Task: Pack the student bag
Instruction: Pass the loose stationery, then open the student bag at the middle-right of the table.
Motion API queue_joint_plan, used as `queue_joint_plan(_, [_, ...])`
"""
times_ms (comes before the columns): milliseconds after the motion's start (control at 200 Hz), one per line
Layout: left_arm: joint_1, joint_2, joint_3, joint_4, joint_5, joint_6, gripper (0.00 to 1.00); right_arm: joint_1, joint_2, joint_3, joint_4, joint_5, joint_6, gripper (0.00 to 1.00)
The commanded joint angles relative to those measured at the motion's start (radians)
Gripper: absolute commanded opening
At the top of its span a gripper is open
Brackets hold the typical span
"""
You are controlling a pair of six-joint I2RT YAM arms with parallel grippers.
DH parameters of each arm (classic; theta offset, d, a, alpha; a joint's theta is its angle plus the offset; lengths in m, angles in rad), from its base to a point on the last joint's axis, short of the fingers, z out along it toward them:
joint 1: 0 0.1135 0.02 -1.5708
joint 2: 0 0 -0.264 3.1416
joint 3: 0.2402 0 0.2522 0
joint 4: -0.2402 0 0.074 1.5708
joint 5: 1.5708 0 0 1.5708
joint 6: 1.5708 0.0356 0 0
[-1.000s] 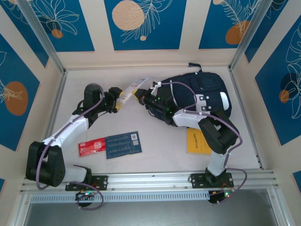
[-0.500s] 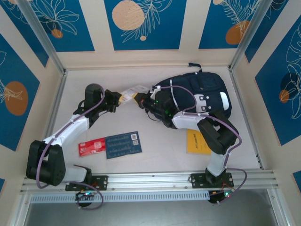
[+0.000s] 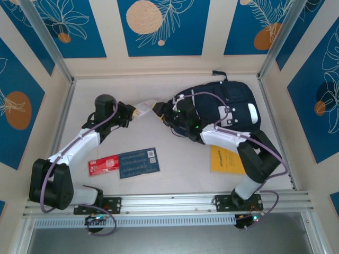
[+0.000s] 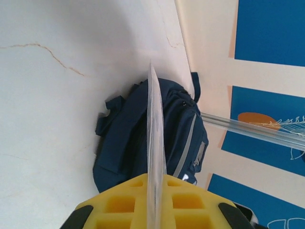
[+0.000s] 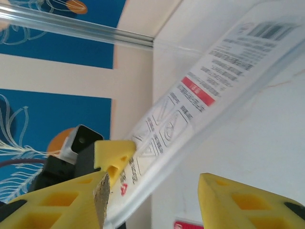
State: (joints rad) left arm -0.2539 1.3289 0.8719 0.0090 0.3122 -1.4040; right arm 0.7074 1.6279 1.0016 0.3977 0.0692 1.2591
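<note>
The student bag (image 3: 225, 106), dark navy, lies at the back right of the table; in the left wrist view it (image 4: 128, 138) is ahead on the white surface. A clear plastic packet (image 3: 145, 106) with printed text hangs in the air between the two arms. My left gripper (image 3: 133, 112) is shut on its left end; its yellow pads (image 4: 190, 200) pinch the packet (image 4: 155, 133), seen edge-on. My right gripper (image 3: 161, 112) stands open at the packet's right end. In the right wrist view the packet (image 5: 200, 90) crosses above the spread gripper (image 5: 152, 191).
A blue card (image 3: 139, 162) and a red card (image 3: 103, 164) lie side by side at the front left. A yellow booklet (image 3: 225, 159) lies at the front right under the right arm. Patterned walls and metal posts (image 3: 63, 114) close in the table.
My left gripper has shut on the packet and my right gripper has opened and let it go. The packet has dropped slightly toward the left, and the right elbow has swung right.
</note>
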Motion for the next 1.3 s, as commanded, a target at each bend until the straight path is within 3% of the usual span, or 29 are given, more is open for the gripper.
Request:
queue_joint_plan(0, [0.023,-0.052,0.05,-0.053,-0.024,0.092,0.0,-0.01,-0.103,0.023,-0.288,0.098,-0.2,0.53])
queue_joint_plan(80, [0.036,-0.053,0.057,-0.071,0.003,0.133,0.0,-0.038,-0.173,0.046,-0.402,0.118,-0.376,0.53])
queue_joint_plan(170, [0.044,-0.033,0.07,-0.05,0.086,0.184,0.0,-0.081,-0.18,0.178,-0.65,0.175,-0.573,0.53])
queue_joint_plan(285, [0.045,0.0,0.098,-0.047,0.203,0.244,0.0,-0.144,-0.027,0.445,-1.036,0.268,-0.733,0.55])
queue_joint_plan(395, [0.045,0.008,0.116,-0.07,0.266,0.32,0.0,-0.162,0.109,0.6,-1.201,0.346,-0.837,0.59])
queue_joint_plan(525, [0.038,-0.006,0.106,-0.088,0.278,0.42,0.0,-0.173,0.186,0.658,-1.225,0.398,-0.918,0.71])
queue_joint_plan(595, [0.037,-0.002,0.076,-0.047,0.298,0.42,0.0,-0.185,0.227,0.686,-1.244,0.411,-0.939,0.73])
queue_joint_plan(790, [0.037,0.023,0.053,-0.026,0.327,0.445,0.0,-0.195,0.358,0.797,-1.329,0.473,-0.976,0.73])
queue_joint_plan(1000, [0.039,0.021,0.049,-0.026,0.329,0.444,0.0,-0.19,0.401,0.814,-1.334,0.58,-1.028,0.73])
queue_joint_plan(1290, [0.041,0.02,0.044,-0.029,0.33,0.436,0.0,-0.206,0.45,0.824,-1.334,0.53,-1.038,0.71])
